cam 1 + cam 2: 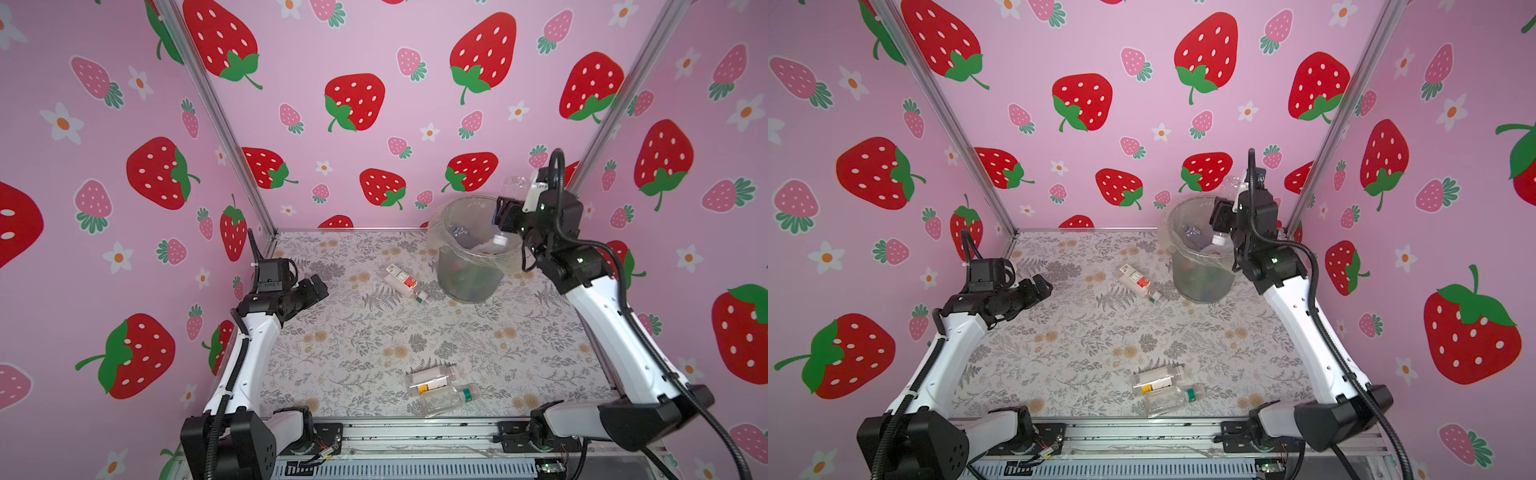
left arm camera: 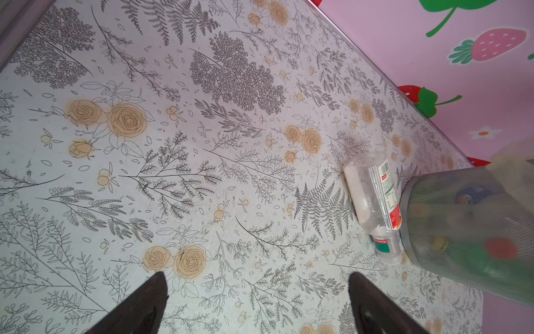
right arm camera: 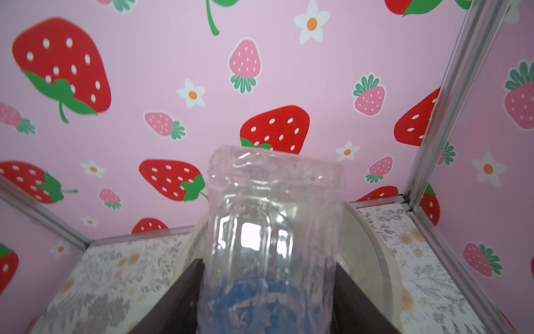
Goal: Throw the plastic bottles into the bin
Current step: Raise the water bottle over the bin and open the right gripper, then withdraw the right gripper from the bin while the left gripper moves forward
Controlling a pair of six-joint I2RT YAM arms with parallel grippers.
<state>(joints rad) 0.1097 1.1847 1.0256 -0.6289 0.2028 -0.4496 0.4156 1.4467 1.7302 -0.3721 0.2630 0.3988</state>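
**Right pincer.** The right pincer [image 1: 508, 207] [image 1: 1221, 215] [image 3: 268, 261] is gripping a clear bottle [image 1: 515, 185] [image 1: 1235, 183] [image 3: 274, 214]. Both jaws are pressing against the bottle's sides at its blue-labelled end. The base end of the bottle is sticking up beyond the jaws. The bin [image 1: 457, 282] [image 1: 1196, 286] [image 3: 372, 245] is standing directly below this pincer, lined with a clear bag. Binned bottles [image 1: 498, 242] [image 1: 1219, 240] are lying inside it.

**Left pincer.** The left pincer [image 1: 318, 286] [image 1: 1042, 286] [image 2: 257, 277] is hanging low over the worktop [image 1: 353, 340] [image 2: 173, 173]. Its jaws are standing wide apart with nothing between them.

**Bottles outstanding.**
- A red-and-white-labelled bottle [image 1: 401, 280] [image 1: 1136, 280] [image 2: 372, 196] is lying on its side ahead of the left pincer, between it and the bin. Its cap end is just beside the bin's base.
- A yellow-labelled bottle [image 1: 430, 379] [image 1: 1156, 380] and a green-capped bottle [image 1: 451, 398] [image 1: 1173, 399] are lying side by side. They are well apart from both pincers, back toward the arm bases. Whether the two are touching cannot be told.
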